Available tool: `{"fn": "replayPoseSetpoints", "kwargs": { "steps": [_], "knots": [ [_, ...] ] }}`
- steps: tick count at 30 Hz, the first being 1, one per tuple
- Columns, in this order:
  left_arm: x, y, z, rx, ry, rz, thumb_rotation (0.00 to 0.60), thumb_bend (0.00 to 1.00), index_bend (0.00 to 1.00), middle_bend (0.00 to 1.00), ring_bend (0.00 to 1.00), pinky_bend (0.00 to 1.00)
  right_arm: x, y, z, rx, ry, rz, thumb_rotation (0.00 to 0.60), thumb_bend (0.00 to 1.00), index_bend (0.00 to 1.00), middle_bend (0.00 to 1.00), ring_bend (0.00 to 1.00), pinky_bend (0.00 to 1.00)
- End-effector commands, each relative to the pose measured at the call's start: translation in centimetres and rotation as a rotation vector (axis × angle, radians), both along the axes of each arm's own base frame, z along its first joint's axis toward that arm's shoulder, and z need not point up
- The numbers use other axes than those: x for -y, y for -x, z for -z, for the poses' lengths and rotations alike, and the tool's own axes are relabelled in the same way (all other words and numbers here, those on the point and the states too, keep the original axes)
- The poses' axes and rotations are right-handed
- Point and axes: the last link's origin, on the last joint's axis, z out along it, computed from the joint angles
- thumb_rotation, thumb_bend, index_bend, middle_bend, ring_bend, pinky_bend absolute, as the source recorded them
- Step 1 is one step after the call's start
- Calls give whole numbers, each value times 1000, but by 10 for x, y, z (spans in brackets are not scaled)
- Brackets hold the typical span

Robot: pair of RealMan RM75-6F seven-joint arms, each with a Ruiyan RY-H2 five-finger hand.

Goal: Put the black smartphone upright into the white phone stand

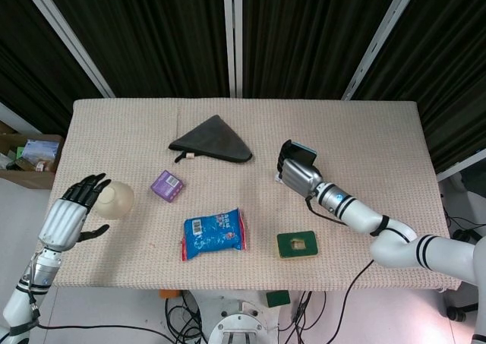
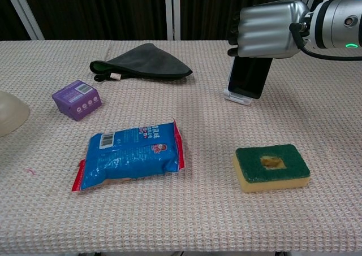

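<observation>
The black smartphone [image 2: 250, 77] stands upright, its lower edge down in the white phone stand [image 2: 237, 96] on the right half of the table. My right hand [image 2: 270, 22] grips the phone's top from above, fingers wrapped over it. From the head view the same right hand [image 1: 298, 172] covers most of the phone, whose top edge [image 1: 303, 149] peeks out behind it, and the stand is hidden. At the table's left edge my left hand [image 1: 72, 212] hangs open with its fingers spread, holding nothing.
A green-and-yellow sponge [image 2: 271, 166] lies in front of the stand. A blue snack packet [image 2: 130, 154] is at centre, a purple box [image 2: 77, 99] to its left, a dark folded cloth [image 2: 144, 63] at the back. A cream bowl [image 1: 115, 199] sits beside my left hand.
</observation>
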Motion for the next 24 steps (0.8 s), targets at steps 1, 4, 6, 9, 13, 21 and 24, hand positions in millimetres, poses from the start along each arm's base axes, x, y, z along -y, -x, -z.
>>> {"fn": "replayPoseSetpoints", "kwargs": {
  "steps": [1,4,6,9,13,21,24],
  "knots": [
    [0,1,0,4,1,-3,600,0,113,70,87,230,-1,-1,2,8,-3,1,600,542,791,693,584,309],
    [0,2,0,-1,2,-6,600,0,113,69,87,230,-2,-2,3,3,-8,-11,600,542,791,693,584,307],
    [0,3,1,-9,0,-5,600,0,113,69,87,230,-1,-2,4,2,-9,-13,600,542,791,693,584,307],
    [0,3,2,-15,-2,-4,600,0,113,69,86,230,-1,-2,6,2,-5,-18,600,542,791,693,584,307],
    [0,4,1,-18,-2,-6,600,0,113,69,87,231,0,-2,6,8,1,-17,600,542,791,693,584,307],
    [0,5,1,-17,4,-8,600,0,113,69,87,230,0,0,8,13,2,0,600,541,792,693,584,307],
    [0,4,2,-18,8,-6,600,0,113,69,87,230,0,0,9,16,-2,3,600,542,792,693,584,307]
  ]
}}
